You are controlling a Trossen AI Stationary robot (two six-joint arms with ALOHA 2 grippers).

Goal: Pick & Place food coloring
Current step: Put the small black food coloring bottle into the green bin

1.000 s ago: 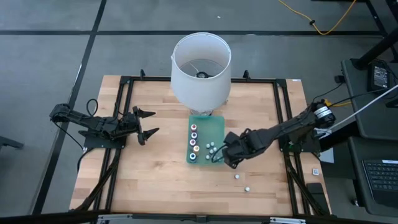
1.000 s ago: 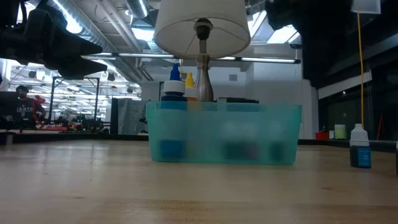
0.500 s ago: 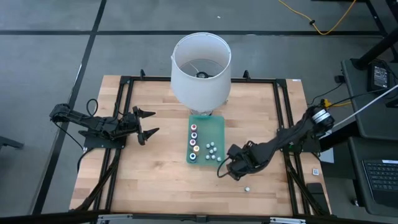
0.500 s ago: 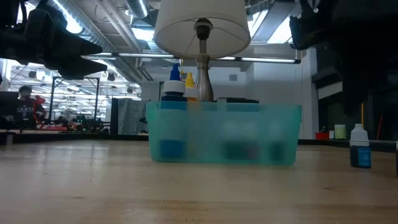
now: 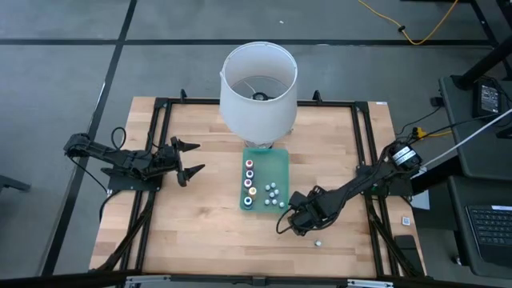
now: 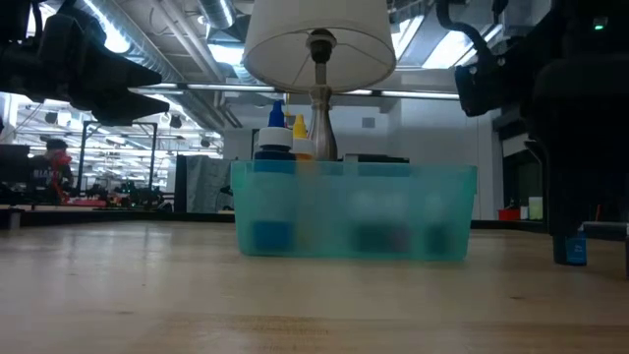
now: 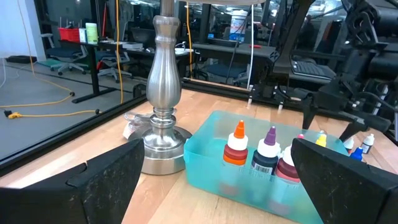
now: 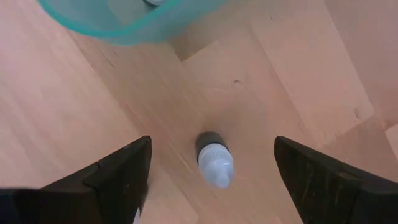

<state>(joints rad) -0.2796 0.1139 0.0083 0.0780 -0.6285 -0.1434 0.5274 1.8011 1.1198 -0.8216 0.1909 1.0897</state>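
While both claws gape empty, the teal bin holds upright food coloring bottles.

Two dark jointed arms, seemingly black-cabled, with pointed fingers.

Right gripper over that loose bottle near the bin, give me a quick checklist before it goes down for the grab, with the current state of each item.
1. Right gripper open: ok, fingers spread wide in the right wrist view.
2. Bottle between the fingers: ok, it stands upright, centred in the gap, untouched.
3. Clearance from the teal bin: ok, the bin edge sits apart from the bottle, bare wood between.
4. Second loose bottle out of the way: ok, it stands farther off on the table.
5. Left gripper clear: ok, open and parked at the table's left side.
6. Free room in the bin for the drop: cannot tell, bottles already stand inside.
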